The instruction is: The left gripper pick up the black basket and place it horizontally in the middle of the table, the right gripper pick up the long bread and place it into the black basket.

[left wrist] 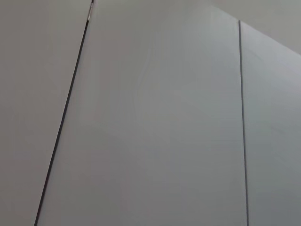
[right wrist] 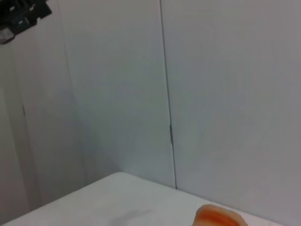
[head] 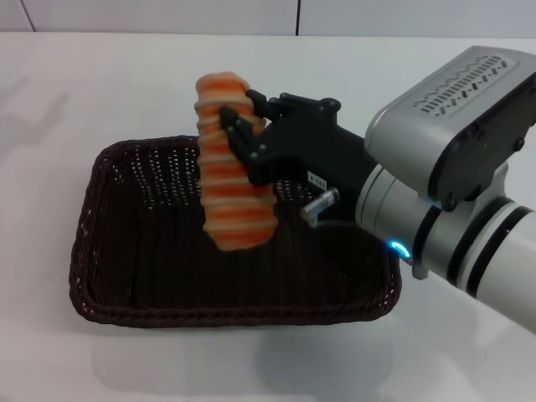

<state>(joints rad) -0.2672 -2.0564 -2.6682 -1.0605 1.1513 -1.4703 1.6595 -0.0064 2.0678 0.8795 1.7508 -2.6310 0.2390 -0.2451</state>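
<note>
Head view: the right gripper (head: 239, 134), reaching in from 3 o'clock, is opening to release the long bread (head: 230, 167), hanging upright over the black basket (head: 109, 260) mid-table (head: 67, 84). The bread looks light and squashable; a mid-length grip suits. Left wrist view: only wall panels; the left gripper is unseen there. Right wrist view: the bread's tip (right wrist: 218, 217) at 5 o'clock.

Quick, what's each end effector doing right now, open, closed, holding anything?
Left end effector: holding nothing; whether it is open or closed cannot be told.
Right end effector: opening, letting go of the long bread, nearly upright over the black basket.
</note>
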